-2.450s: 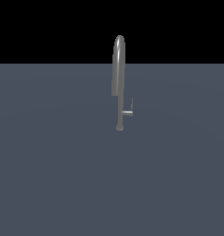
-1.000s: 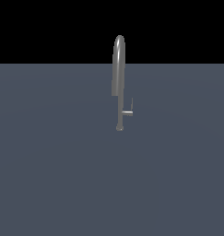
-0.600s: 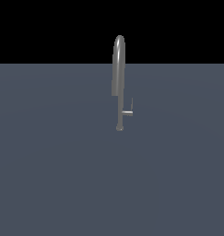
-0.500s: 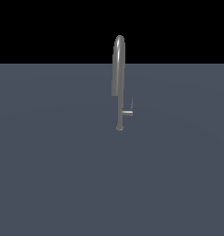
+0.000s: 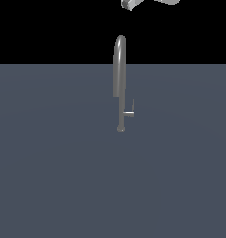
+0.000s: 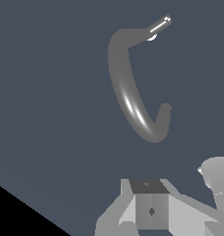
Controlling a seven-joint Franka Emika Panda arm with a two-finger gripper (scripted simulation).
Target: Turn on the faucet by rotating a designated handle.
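Exterior view: gripper (image 5: 133, 3) hanging well above faucet (image 5: 119, 79), touching nothing; handle (image 5: 128, 113) sticking sideways; finger opening impossible to tell.

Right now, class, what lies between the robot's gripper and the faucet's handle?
In the exterior view, the gripper hangs high above; below it the faucet's arched spout rises above the handle. Otherwise the stretch is bare.

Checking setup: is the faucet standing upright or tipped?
Upright: the faucet rises straight from its base, handle sticking sideways.
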